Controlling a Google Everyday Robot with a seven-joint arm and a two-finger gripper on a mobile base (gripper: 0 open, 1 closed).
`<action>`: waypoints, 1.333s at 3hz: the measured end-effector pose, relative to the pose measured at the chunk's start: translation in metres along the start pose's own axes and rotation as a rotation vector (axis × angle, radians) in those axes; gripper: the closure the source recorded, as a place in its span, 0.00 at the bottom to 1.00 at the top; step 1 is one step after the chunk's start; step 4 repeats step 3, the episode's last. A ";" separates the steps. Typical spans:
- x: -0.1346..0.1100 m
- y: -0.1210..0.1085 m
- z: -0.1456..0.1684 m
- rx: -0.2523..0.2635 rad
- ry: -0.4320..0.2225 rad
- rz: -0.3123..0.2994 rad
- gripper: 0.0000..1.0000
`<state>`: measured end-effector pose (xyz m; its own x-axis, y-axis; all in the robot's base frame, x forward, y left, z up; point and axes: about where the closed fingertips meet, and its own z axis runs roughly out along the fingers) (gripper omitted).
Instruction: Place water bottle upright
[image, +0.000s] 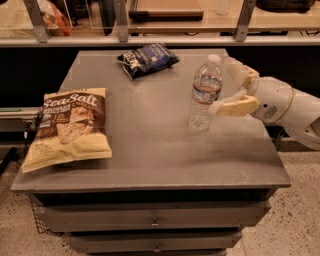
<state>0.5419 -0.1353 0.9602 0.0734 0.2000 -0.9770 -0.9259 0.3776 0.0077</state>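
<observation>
The water bottle (204, 95), clear and ribbed with a white cap and a white-blue label band, stands upright on the grey table (165, 150), right of its middle. My gripper (226, 88) is just right of the bottle at label height. It is open, with one cream finger (236, 69) behind and one (234, 106) in front. The front fingertip is very close to the bottle's side, and nothing is held.
A large Sea Salt chip bag (70, 126) lies flat at the table's left. A small dark blue chip bag (148, 58) lies at the back centre. A shelf rail (160, 40) runs behind the table. Drawers (155, 220) are below the front edge.
</observation>
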 end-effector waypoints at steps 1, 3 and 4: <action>-0.015 -0.005 -0.011 0.005 0.041 -0.017 0.00; -0.054 -0.015 -0.047 0.051 0.120 -0.040 0.00; -0.054 -0.015 -0.047 0.051 0.120 -0.040 0.00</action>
